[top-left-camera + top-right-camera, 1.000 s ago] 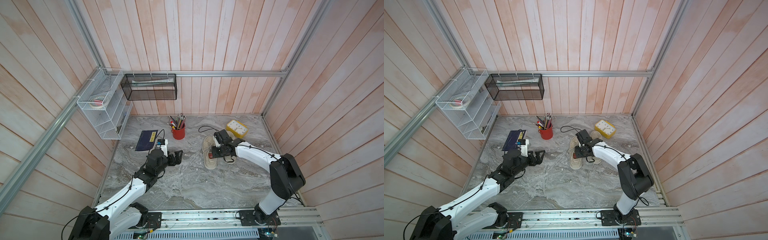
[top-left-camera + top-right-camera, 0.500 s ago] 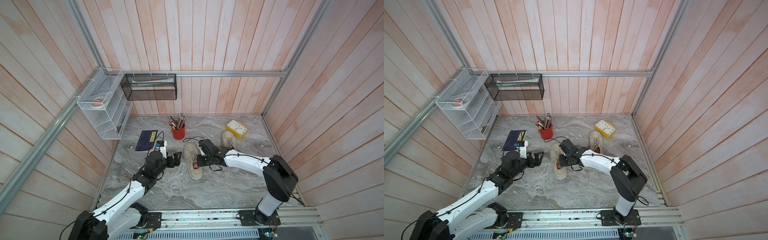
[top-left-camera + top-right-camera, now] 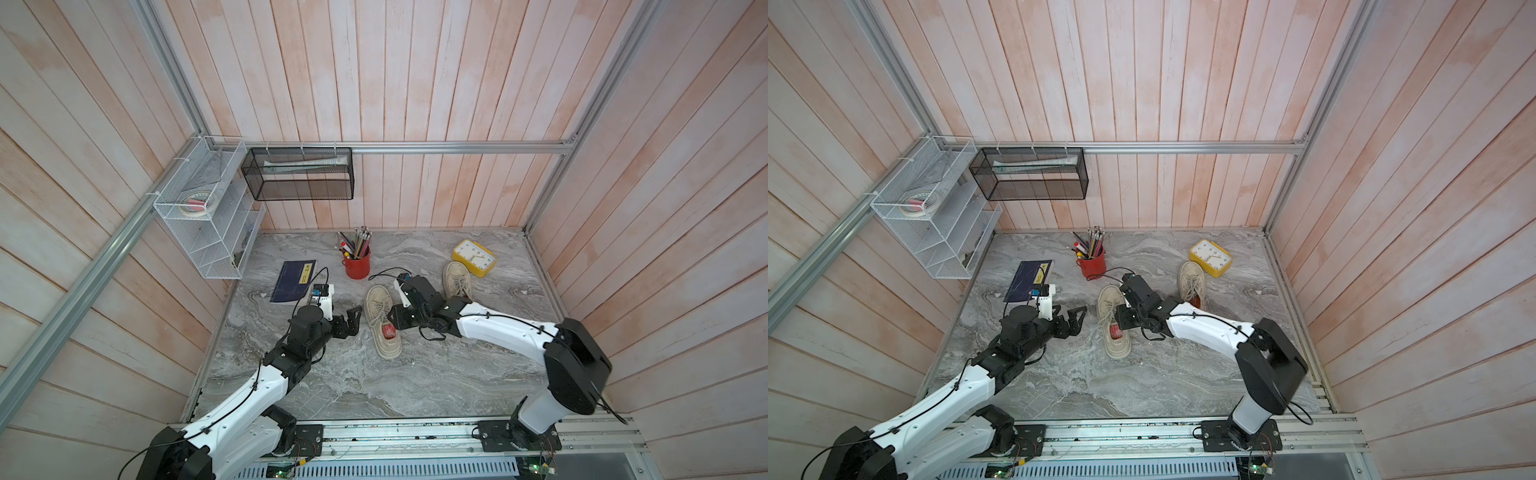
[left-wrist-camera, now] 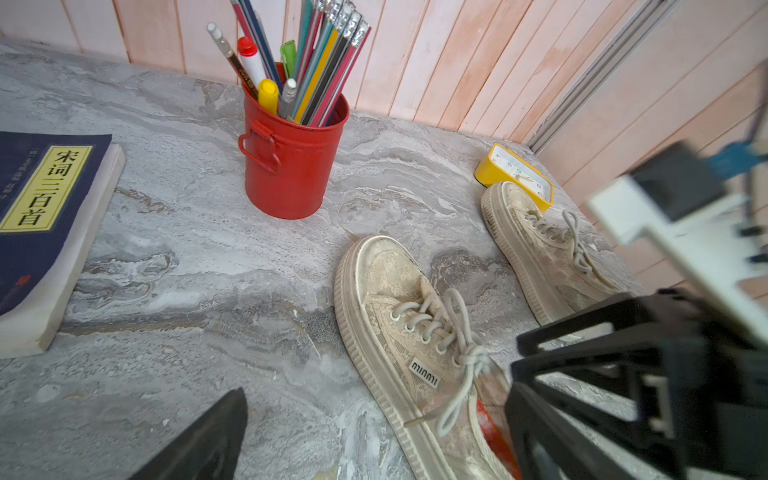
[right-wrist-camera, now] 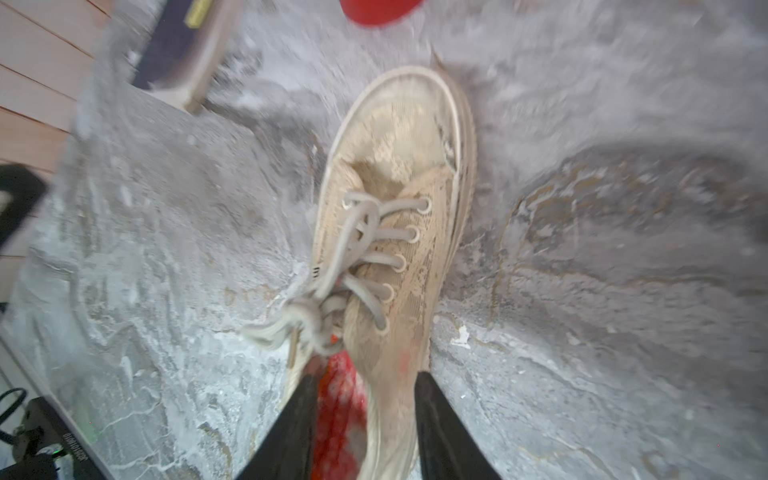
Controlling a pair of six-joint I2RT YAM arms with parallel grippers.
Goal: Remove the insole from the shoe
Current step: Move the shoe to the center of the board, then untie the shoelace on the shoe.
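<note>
Both sets of jaws apart: left gripper (image 3: 351, 322) wide and empty beside the shoe (image 3: 376, 303), right gripper (image 5: 365, 376) loosely straddling its side, red insole (image 5: 336, 399) inside.

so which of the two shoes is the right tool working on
The shoe nearer the red cup: the right tool straddles its side wall. The other shoe lies by the yellow clock.

Left gripper (image 3: 352, 321) extends forward with jaws spread wide; right gripper (image 5: 365, 411) reaches inward with jaws partly parted
</note>
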